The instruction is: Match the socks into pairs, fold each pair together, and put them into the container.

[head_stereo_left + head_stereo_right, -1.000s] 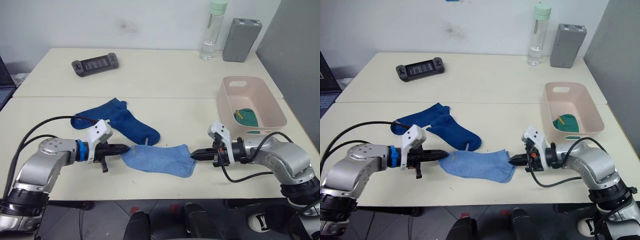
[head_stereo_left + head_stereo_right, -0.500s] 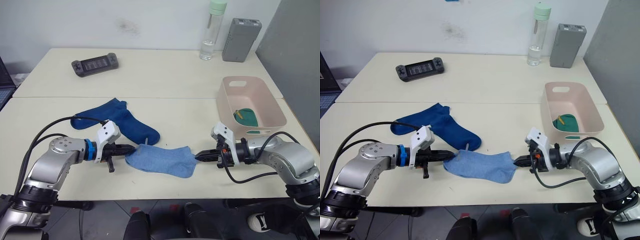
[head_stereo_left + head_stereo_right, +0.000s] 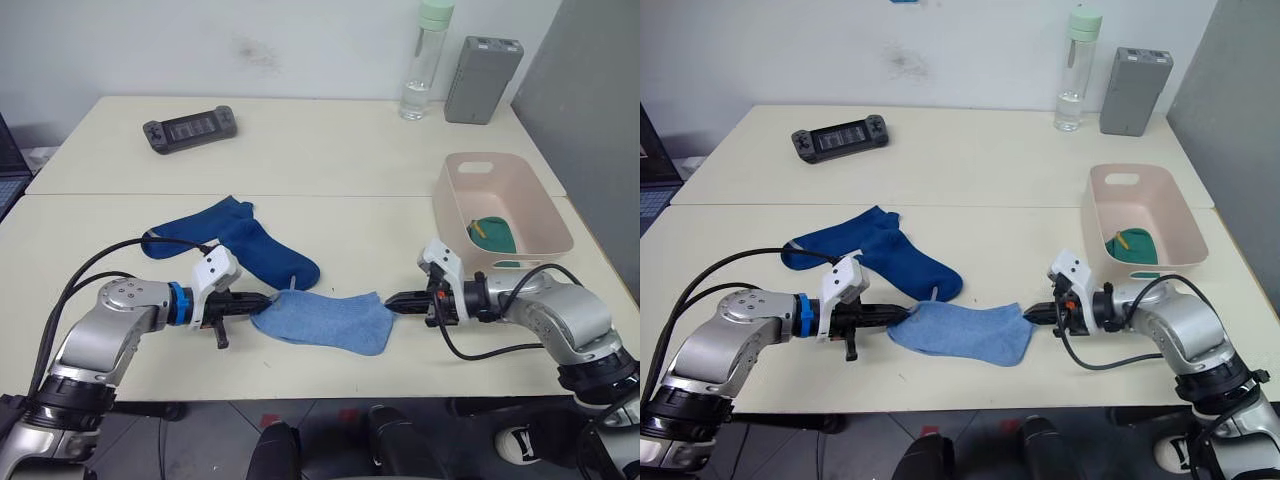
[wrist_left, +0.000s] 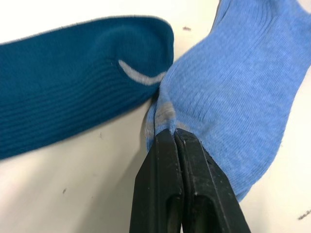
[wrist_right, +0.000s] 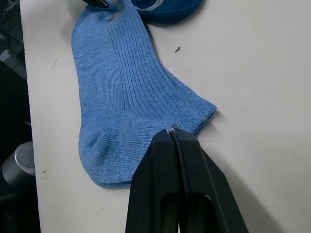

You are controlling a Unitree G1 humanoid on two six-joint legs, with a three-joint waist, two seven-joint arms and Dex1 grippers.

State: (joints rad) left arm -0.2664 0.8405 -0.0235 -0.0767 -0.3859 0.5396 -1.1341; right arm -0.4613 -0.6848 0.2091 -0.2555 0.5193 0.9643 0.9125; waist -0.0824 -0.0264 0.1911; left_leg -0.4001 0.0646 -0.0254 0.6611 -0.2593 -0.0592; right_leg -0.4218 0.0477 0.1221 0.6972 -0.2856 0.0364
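A light blue sock (image 3: pixel 325 320) lies flat near the table's front edge, and it looks like two layers stacked. My left gripper (image 3: pixel 262 299) is shut on its toe end, where the fabric bunches at the fingertips (image 4: pixel 167 133). My right gripper (image 3: pixel 392 299) is shut with its tips at the cuff edge (image 5: pixel 194 124). Just behind lie dark navy socks (image 3: pixel 240 245), one toe touching the light blue sock. The pale pink container (image 3: pixel 455 200) stands at the right with a green sock (image 3: pixel 492 235) inside.
A black game controller (image 3: pixel 190 127) lies at the back left. A clear bottle (image 3: pixel 425 60) and a grey box (image 3: pixel 483 65) stand at the back right. A seam runs across the table between its two halves.
My left gripper has carried the toe end a little to the right, so the light blue sock is shorter. The right gripper has shifted slightly back to the cuff.
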